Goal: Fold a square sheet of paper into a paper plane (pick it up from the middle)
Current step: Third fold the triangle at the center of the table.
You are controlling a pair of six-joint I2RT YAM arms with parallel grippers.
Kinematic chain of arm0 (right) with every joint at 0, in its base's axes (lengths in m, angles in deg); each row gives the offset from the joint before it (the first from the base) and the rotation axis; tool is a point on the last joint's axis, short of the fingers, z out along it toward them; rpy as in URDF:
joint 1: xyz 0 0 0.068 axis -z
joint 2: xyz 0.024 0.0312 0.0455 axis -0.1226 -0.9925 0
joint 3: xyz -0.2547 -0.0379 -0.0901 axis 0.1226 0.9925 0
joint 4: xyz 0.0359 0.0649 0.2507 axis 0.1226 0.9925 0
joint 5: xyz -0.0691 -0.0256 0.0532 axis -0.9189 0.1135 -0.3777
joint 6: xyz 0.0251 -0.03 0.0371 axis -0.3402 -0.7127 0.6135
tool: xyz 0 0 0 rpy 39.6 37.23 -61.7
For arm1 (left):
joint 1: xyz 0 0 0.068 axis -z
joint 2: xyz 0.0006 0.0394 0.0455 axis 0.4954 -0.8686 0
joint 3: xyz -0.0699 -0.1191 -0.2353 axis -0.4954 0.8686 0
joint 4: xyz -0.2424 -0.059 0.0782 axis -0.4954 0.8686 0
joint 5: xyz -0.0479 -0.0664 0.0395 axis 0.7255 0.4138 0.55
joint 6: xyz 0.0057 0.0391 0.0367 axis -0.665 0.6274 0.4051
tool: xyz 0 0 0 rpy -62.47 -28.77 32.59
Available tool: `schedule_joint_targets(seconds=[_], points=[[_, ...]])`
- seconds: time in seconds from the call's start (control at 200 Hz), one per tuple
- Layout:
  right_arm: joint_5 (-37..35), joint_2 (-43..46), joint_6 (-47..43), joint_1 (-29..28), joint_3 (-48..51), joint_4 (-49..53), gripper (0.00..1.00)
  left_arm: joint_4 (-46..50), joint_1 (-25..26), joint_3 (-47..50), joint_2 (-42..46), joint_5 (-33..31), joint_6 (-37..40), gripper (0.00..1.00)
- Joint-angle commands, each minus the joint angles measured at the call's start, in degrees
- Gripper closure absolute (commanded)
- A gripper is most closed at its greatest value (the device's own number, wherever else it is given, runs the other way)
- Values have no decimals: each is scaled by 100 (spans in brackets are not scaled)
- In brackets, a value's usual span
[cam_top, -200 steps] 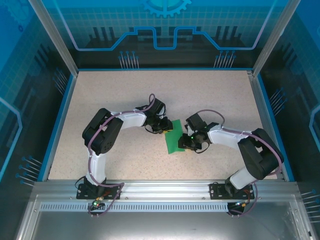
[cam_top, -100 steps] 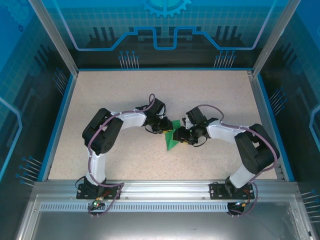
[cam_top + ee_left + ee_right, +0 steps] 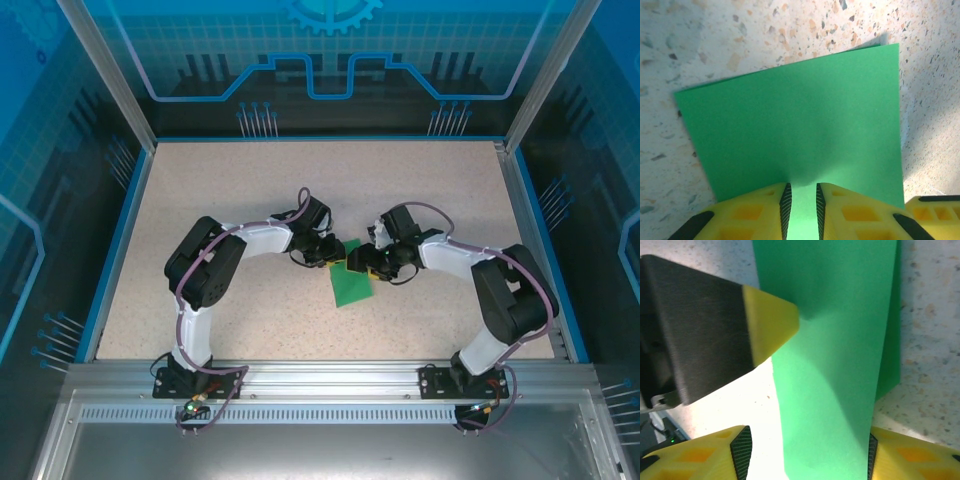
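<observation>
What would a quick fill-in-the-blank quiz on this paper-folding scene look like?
1. The square sheet of paper is coloured ____.
2. The right gripper stands ____, with one finger on either side of the paper.
3. The paper rests on the ____, whose speckled beige top has a blue border.

Missing words: green; open; table.

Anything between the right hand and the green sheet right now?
Nothing visible. The square sheet of paper runs up between the open fingers of the right hand. The left hand rests on the sheet, with one fingertip on the paper off to the side, not blocking.
</observation>
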Motion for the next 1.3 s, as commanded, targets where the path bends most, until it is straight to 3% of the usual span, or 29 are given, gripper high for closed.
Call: schedule_joint_targets(seconds=[0.0,0.1,0.275,0.405,0.65,0.95,1.125,1.251,1.296], points=[[321,163,55,47,145,-95,40,421,-21,5,-110,-181,163,74],[322,51,83,74,208,-141,43,426,-18,-17,-104,-170,161,75],[-73,-202,-41,135,39,224,60,305,10,89,187,-173,204,74],[66,-404,-18,284,66,87,73,190,38,315,686,-317,270,68],[257,-395,547,254,372,-538,87,109,44,935,1708,-722,233,59],[-57,-283,1715,-232,288,-824,86,359,658,1498,2771,-1240,1018,46],[-94,-278,1572,-172,138,-445,81,382,1335,1612,2905,-1507,1299,37],[-59,-236,1214,-20,83,-308,75,546,1747,1473,2706,-1847,1308,36],[54,-228,1029,17,13,-244,78,571,1845,1467,2652,-1966,1249,36]])
